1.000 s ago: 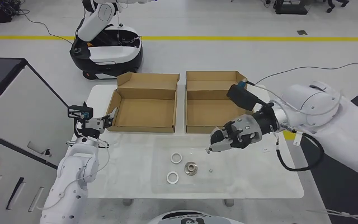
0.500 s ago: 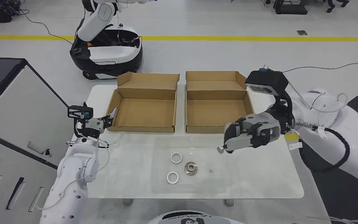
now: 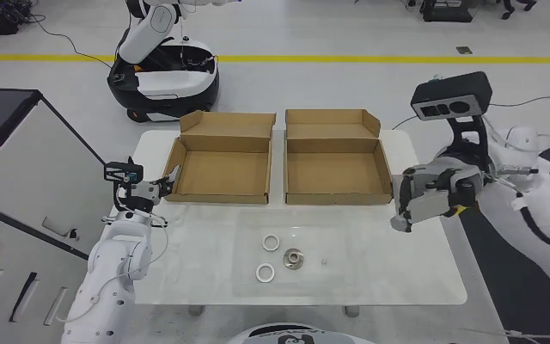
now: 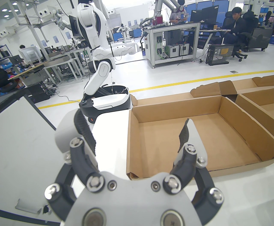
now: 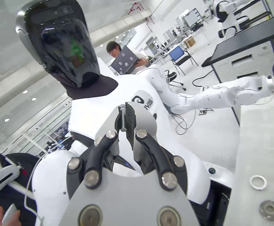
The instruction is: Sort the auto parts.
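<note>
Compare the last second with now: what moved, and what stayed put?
The right gripper, shut on a threaded bolt, swung from above the middle of the table out toward its right edge, its wrist turning over. The left gripper stayed open beside the left box; the two white rings, the metal flange and the right box kept their places.

White brand lettering is showing on a blue wall panel point(image 4: 223, 9) far behind the monitors point(image 4: 203, 16), across the hall from the desk point(image 4: 111, 128). Small blue placards point(image 4: 130, 23) are hanging on posts further along, their print too small to read. A yellow floor line point(image 3: 344, 58) is running past the desk at twelve o'clock.
</note>
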